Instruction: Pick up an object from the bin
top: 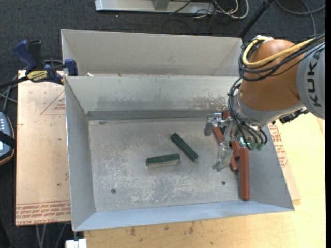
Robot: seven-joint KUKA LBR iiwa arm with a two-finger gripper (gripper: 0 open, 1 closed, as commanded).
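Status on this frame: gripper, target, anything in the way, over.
Arm's gripper down at right side of bin. Over long red-brown stick lying by right wall. Two dark green bars left of it, apart, not blocking.

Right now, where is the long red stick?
The long red stick lies along the bin's right side, by the end effector, right of the tilted green bar.
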